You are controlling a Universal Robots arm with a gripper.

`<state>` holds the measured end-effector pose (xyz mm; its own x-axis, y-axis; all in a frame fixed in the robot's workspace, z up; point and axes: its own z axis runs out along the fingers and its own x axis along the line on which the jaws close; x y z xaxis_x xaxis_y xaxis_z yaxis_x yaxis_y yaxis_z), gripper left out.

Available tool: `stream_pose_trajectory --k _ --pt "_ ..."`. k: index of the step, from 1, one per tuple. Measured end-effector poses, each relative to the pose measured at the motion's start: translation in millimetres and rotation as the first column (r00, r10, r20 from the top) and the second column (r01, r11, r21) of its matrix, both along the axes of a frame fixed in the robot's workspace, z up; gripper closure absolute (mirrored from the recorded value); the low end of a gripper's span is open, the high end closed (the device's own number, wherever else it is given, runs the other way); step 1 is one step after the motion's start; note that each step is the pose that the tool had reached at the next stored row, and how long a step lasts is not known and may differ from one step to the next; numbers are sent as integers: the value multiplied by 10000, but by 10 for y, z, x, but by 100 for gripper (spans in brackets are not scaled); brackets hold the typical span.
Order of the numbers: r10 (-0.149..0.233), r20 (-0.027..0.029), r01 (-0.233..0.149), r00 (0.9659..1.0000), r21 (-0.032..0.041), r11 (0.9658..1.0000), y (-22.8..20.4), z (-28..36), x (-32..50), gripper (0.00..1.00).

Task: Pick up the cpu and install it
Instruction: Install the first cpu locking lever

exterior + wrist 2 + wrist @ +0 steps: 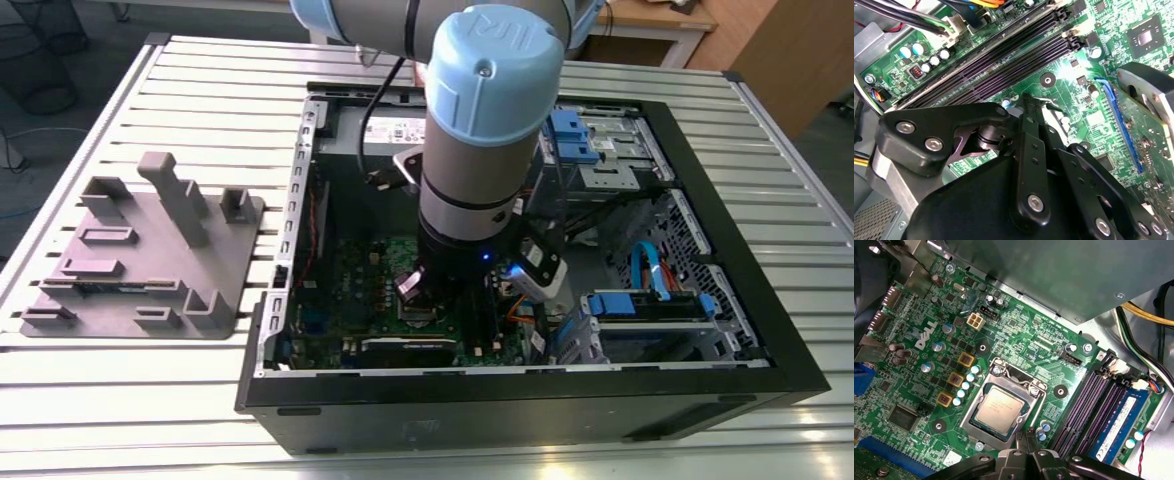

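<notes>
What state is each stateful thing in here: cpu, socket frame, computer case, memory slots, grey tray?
cpu: lying flat in the socket, not held.
socket frame: down around the cpu.
computer case: lying on its side, side panel off.
memory slots: dark ones empty; a blue module sits beside them.
grey tray: on the table at the exterior view's left, no chip visible on it.
gripper: low over the motherboard beside the socket.
</notes>
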<state>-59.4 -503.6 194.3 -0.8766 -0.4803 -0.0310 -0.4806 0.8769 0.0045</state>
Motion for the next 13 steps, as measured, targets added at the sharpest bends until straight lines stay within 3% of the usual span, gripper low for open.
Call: stream_pose_trajectory --k 13 --pt "-1 24 1 10000 17 10000 -36 -57 -14 89"
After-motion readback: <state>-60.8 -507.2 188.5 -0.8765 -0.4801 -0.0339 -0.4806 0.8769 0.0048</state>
